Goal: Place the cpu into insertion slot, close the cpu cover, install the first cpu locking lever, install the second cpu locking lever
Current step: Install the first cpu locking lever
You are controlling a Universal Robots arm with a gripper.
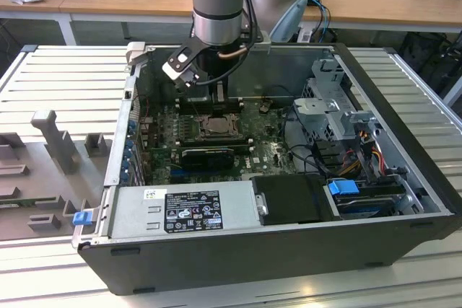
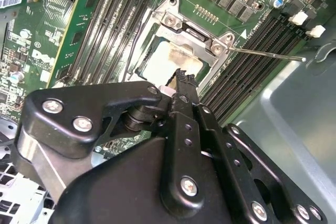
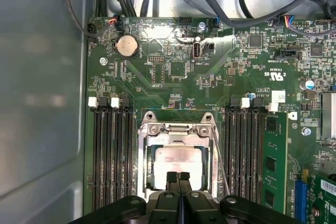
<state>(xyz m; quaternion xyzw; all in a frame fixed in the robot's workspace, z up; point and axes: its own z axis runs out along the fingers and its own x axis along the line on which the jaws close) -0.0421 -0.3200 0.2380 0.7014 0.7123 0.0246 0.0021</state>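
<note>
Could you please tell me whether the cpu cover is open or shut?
Shut: in the first wrist view the cpu cover lies flat around the cpu, whose pale top shows through its window.

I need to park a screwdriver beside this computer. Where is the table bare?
The ribbed table is bare on the exterior view's right of the case and beyond the grey fixture. That fixture fills the left; inside the case, cables and drive cage crowd it.
</note>
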